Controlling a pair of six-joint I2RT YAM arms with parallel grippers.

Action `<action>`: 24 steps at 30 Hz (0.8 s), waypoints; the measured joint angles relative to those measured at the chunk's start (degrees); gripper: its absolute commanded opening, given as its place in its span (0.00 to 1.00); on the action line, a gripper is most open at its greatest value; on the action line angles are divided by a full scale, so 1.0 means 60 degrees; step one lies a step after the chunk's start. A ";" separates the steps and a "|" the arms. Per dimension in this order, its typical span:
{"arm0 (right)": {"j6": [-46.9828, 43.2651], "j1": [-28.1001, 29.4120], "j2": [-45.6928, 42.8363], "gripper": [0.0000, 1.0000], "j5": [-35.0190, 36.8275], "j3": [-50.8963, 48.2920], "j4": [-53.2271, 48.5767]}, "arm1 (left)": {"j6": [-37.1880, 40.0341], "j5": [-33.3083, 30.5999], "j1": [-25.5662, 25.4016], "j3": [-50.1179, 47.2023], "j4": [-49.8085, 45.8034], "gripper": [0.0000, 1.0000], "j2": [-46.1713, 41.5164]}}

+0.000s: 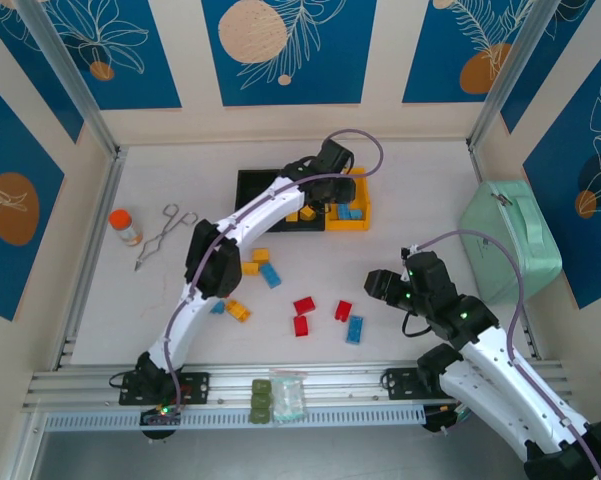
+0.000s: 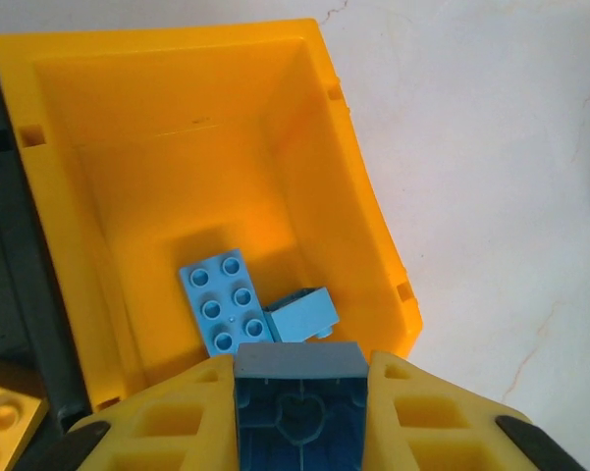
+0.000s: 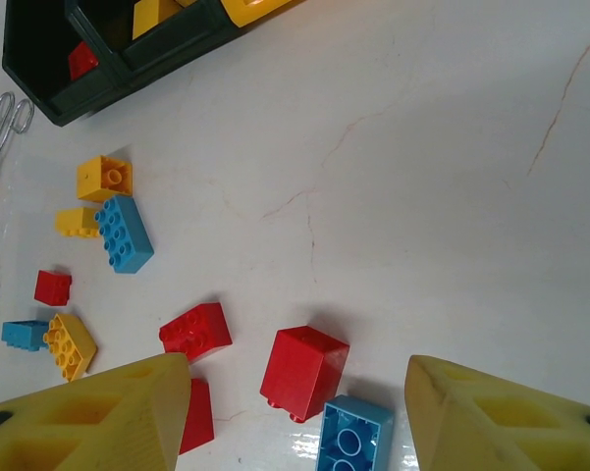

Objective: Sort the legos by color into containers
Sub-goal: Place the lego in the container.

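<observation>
Yellow bin (image 2: 368, 226) sits under the left wrist camera. My left pincer (image 2: 299, 388) is clenched on a dark-blue brick (image 2: 299, 422), underside toward the lens, over the bin's edge nearest the camera.

On the bin floor are two pale-blue bricks (image 2: 226, 299), touching. One is studs-up, the other tipped on its side.

The top camera gives me less of that: the left arm reaches across the yellow bin and covers part of it, with a bit of blue visible inside. It does place the black bins (image 1: 265, 190), joined to the yellow bin's left side.

The right wrist camera adds their contents: a small red brick (image 3: 81, 59) in one, yellow in the next.

My right pincer (image 3: 296, 422) is released, fingers wide apart with nothing gripped. It hangs over the table (image 3: 422, 196), well toward the arm bases from the yellow bin. Beneath it a large red brick (image 3: 304, 371) lies just beside a blue brick (image 3: 353, 440). Loose bricks (image 1: 270, 274) in red, yellow and blue lie scattered between there and the black bins.
</observation>
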 measured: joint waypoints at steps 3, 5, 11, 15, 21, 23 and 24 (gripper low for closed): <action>0.0004 -0.0029 -0.0051 0.60 -0.0025 -0.0007 0.0000 | 0.0102 -0.0011 0.0000 0.0317 -0.0131 0.28 0.0313; 0.0004 -0.0040 -0.0055 0.60 -0.0025 -0.0025 0.0000 | 0.0193 -0.0062 0.0000 0.0350 -0.0197 0.28 0.0408; 0.0004 -0.0047 -0.0055 0.60 -0.0025 -0.0106 0.0000 | 0.0455 -0.0284 0.0000 0.0459 -0.0233 0.30 0.0619; 0.0007 -0.0055 -0.0058 0.60 -0.0025 -0.0106 -0.0004 | 0.0583 -0.0404 0.0000 0.0492 -0.0244 0.38 0.0772; 0.0018 -0.0058 -0.0058 0.60 -0.0025 -0.0109 -0.0004 | 0.0739 -0.0437 -0.0007 0.0637 -0.0226 0.50 0.0900; 0.0051 -0.0058 -0.0055 0.60 -0.0025 -0.0109 -0.0004 | 0.0758 -0.0444 -0.0007 0.0656 -0.0237 0.51 0.0900; 0.0076 -0.0058 -0.0055 0.61 -0.0025 -0.0109 -0.0007 | 0.0776 -0.0444 -0.0007 0.0656 -0.0240 0.51 0.0900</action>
